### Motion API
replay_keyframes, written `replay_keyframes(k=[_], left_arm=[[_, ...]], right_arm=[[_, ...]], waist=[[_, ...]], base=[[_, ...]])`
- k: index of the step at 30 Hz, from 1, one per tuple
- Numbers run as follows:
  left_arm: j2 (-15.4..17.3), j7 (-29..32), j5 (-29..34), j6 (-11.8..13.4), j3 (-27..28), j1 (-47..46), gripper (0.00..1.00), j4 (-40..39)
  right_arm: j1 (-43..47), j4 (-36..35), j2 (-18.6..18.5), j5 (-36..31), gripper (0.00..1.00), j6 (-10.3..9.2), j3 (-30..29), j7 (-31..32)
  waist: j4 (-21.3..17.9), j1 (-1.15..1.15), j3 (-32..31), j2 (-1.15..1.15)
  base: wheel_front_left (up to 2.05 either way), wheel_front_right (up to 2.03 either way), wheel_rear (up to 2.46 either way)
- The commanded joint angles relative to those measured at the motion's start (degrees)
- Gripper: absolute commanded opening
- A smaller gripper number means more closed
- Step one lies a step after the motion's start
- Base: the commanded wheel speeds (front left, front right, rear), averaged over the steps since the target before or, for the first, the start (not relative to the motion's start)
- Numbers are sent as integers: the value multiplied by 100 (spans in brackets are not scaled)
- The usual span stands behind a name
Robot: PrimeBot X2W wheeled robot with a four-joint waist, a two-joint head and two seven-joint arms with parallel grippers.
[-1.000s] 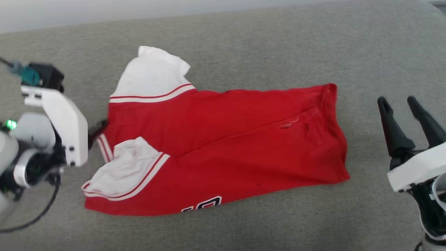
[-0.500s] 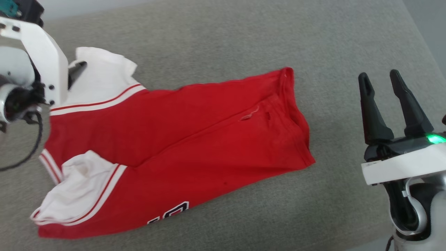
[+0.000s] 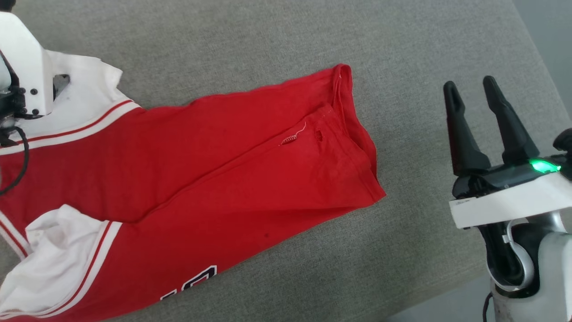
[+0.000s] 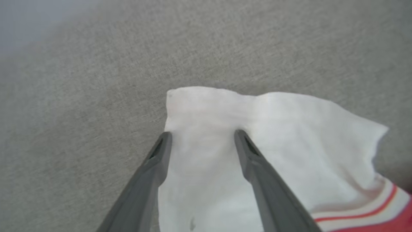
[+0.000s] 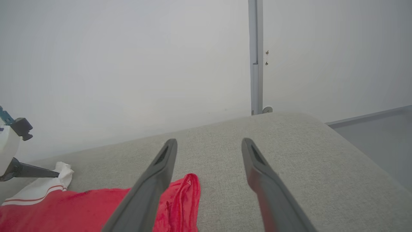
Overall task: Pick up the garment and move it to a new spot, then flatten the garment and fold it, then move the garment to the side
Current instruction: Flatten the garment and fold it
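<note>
The left fingers (image 4: 243,141) stand apart over the white sleeve (image 4: 289,145) of the red T-shirt (image 3: 201,179). The shirt lies folded lengthwise across the grey cushion (image 3: 268,44). The right fingers (image 3: 452,98) are also apart, empty, clear of the hem (image 3: 353,134).

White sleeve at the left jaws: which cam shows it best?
Left wrist view. The sleeve sits mid-frame, close, its folded edge and striped trim clear. Head view shows part of it at the upper left, the rest behind the left arm's white mount. Right wrist view shows it small at the lower left.
</note>
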Motion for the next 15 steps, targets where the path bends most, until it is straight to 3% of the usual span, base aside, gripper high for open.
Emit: replay_keyframes(k=[1,7,8,9,15], left_arm=[[-47,9,56,6,-9,-72,100,66],[-292,354,201,7,-315,-8,100,713],[-329,459,219,12,-368,4,56,801],[-366,586,253,-52,-447,17,0,860],[-543,863,347,-170,-615,-171,0,1084]], right_arm=[[-66,32,7,6,100,0,27,10],[-331,223,8,27,100,0,176,215],[-406,276,9,4,100,0,217,293],[-491,339,7,27,100,0,224,376],[-1273,931,-98,73,100,0,514,1180]], waist=[[-45,0,68,0],[-63,0,233,0],[-61,0,253,0],[-49,0,271,0],[66,0,366,0]], base=[[0,0,0],[0,0,0],[0,0,0],[0,0,0],[0,0,0]])
